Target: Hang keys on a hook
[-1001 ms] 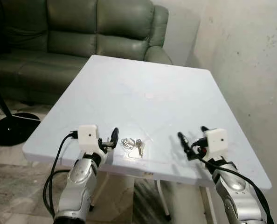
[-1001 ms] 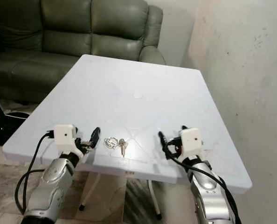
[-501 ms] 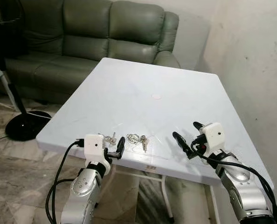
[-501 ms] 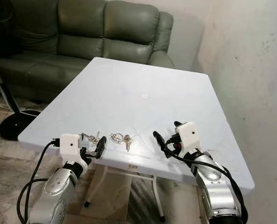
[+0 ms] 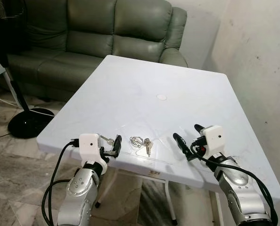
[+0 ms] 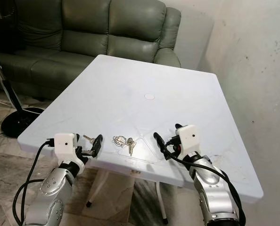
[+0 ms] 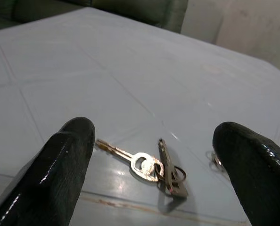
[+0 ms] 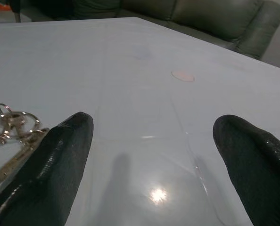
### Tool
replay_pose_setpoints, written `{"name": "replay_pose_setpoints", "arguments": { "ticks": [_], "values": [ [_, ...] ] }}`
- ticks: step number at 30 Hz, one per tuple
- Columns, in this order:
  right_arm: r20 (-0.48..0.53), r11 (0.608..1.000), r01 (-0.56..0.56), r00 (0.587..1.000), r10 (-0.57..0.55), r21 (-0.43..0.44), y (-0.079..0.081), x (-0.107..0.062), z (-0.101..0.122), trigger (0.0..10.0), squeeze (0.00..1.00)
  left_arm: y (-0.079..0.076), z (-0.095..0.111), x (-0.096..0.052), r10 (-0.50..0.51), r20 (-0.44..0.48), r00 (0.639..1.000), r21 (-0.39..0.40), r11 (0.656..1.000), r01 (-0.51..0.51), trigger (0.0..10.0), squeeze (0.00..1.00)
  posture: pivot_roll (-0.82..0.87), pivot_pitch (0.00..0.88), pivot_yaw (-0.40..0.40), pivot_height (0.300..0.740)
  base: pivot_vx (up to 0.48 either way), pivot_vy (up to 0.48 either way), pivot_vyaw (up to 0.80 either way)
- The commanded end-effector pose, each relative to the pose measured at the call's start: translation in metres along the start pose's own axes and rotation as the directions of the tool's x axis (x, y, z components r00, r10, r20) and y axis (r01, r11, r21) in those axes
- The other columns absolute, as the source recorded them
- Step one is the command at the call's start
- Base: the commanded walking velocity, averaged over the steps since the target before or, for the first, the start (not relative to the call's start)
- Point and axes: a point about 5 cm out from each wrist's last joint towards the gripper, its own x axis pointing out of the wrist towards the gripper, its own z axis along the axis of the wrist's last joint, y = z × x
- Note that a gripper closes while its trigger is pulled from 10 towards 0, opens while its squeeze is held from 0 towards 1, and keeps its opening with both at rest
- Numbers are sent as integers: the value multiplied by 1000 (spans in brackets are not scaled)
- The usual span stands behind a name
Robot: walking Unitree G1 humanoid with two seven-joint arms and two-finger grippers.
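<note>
In the left eye view the left gripper [image 5: 111, 147], fingers spread, sits low left just beside small keys [image 5: 108, 140] on the bench [image 5: 144, 84]; its wrist view centres them [image 7: 152, 165]; the right gripper [image 5: 187, 141], also spread, stands farther off.

We stand in a home's living room. A green leather sofa [image 5: 97, 28] with padded cushions sits behind a white plastic folding desk [image 5: 144, 80]. Beside it the round black base of a standing fan [image 5: 29, 123] rests on a marbled tile floor [image 5: 8, 160], and a scuffed, plastered white wall [image 5: 258, 56] closes the right side.
</note>
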Motion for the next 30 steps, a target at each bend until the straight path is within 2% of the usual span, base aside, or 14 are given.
{"name": "replay_pose_setpoints", "arguments": {
  "ticks": [1,30],
  "values": [
    [20,1000,16,1000,-16,-4,-3,-1,5,10000,0,1,0,1,1,-8,1000,1,1000,-1,10000,0,35,58,-100,740,0,364,0],
    [11,999,33,999,-33,6,-4,-5,3,10000,0,4,3,4,21,-2,1000,-8,1000,-21,10000,0,30,64,-110,740,0,419,0]
  ]
}}
